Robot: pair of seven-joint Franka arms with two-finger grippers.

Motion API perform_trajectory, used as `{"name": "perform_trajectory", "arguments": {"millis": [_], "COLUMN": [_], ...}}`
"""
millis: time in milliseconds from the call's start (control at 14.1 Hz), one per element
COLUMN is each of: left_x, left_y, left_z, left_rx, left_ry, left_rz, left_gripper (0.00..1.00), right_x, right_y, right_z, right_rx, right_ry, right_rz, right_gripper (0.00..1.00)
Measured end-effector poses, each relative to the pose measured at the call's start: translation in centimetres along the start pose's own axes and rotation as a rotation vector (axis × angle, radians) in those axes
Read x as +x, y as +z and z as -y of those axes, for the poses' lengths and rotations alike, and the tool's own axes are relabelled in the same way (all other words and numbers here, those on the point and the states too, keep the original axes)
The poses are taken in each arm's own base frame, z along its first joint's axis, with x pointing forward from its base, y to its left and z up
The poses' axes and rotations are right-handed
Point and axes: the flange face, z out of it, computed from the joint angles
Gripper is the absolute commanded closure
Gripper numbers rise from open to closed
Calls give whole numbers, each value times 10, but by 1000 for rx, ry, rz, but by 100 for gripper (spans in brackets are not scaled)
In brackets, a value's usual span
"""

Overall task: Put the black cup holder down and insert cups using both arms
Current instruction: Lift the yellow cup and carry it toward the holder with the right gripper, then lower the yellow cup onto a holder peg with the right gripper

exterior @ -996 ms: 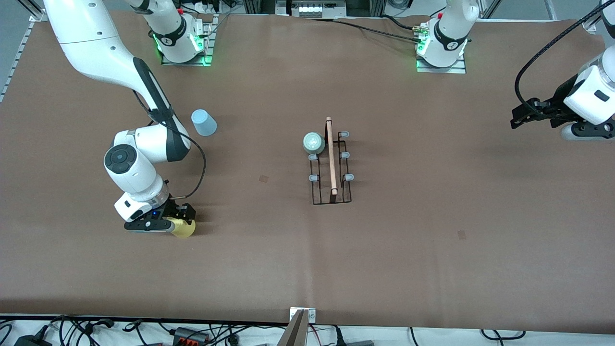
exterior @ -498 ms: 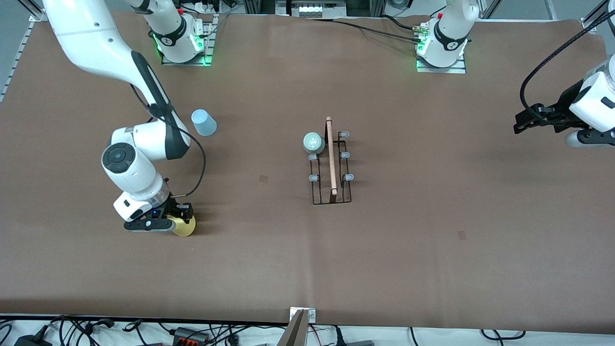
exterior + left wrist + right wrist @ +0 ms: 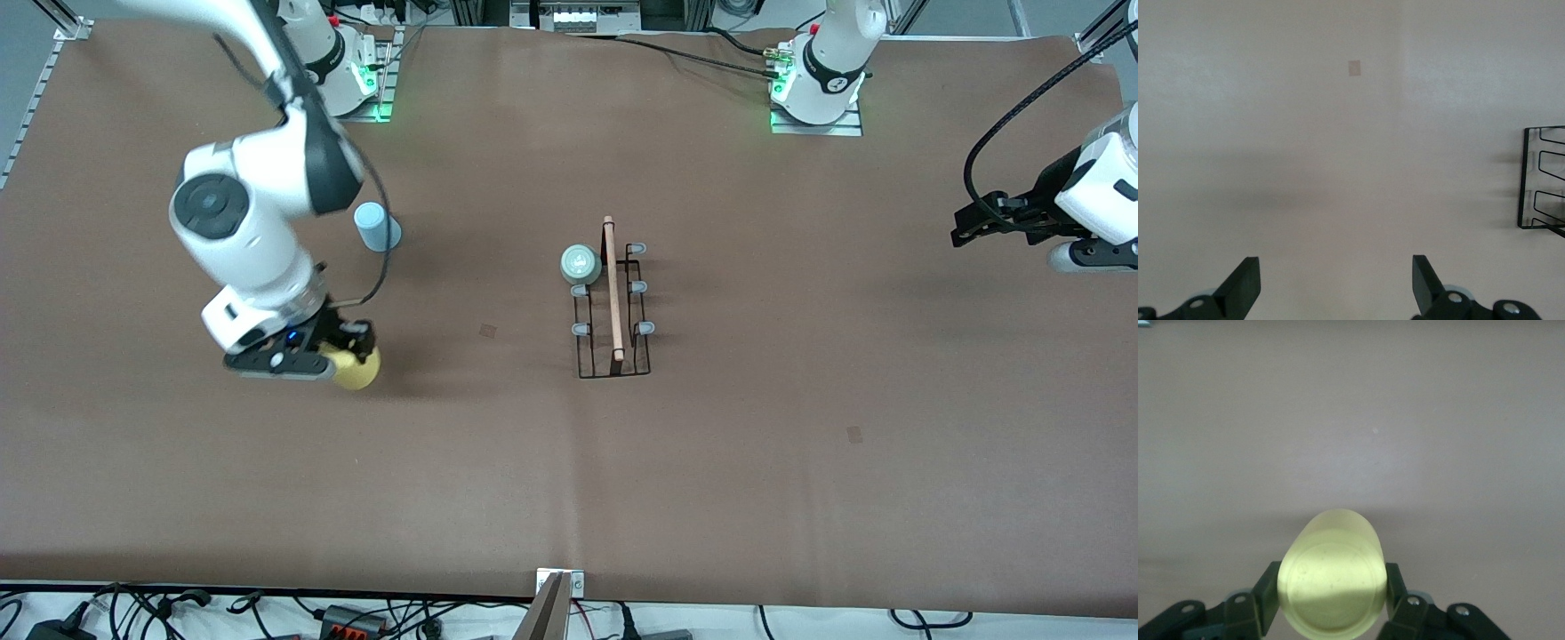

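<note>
Cups come in three: one yellow, one blue and one pale green. All are small, smooth plastic, round and a bit narrower at one end.

One rack stands in the middle of the front view. It is made of thin black wire, shaped like a long box, with a light wooden rod along its top. Five little grey-blue caps sit on its prongs, three on one side of the rod and two on the other. The green cup sits upside down on a prong at the upper end of the rack, touching the rod's side toward the right arm's end of the table.

The blue cup stands upside down on the brown table, in the upper left part of the front view, well apart from the rack.

Two white arms with black joints reach in. The right gripper, in the left part of the front view, is squeezed around the yellow cup and holds it up over the table, upside down. In the right wrist view the cup's flat round bottom faces the camera, with a black finger pressed on each side.

The left gripper waits at the right edge of the front view, up over the table. In its wrist view its two fingers are spread wide apart with nothing between them, and a corner of the rack shows at the right edge.
</note>
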Motion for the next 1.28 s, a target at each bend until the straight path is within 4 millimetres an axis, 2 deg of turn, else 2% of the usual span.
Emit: {"name": "perform_trajectory", "arguments": {"millis": [356, 569, 712, 854, 996, 1139, 1281], "left_x": [0, 0, 0, 0, 0, 0, 0], "left_y": [0, -1, -1, -1, -1, -1, -1], "left_z": [0, 0, 0, 0, 0, 0, 0], "left_rx": [0, 0, 0, 0, 0, 0, 0], "left_ry": [0, 0, 0, 0, 0, 0, 0], "left_rz": [0, 0, 0, 0, 0, 0, 1], "left_gripper": [0, 0, 0, 0, 0, 0, 0], "right_x": [-53, -84, -98, -107, -112, -110, -101], "right_y": [-44, -69, -76, -64, -41, -22, -14], "right_z": [104, 159, 190, 218, 240, 255, 267], "right_rx": [64, 113, 137, 140, 132, 131, 145], "right_ry": [190, 254, 270, 268, 256, 249, 251], "right_rz": [-32, -47, -49, -40, -26, -22, -32], "right_gripper": [95, 95, 95, 95, 95, 95, 95]}}
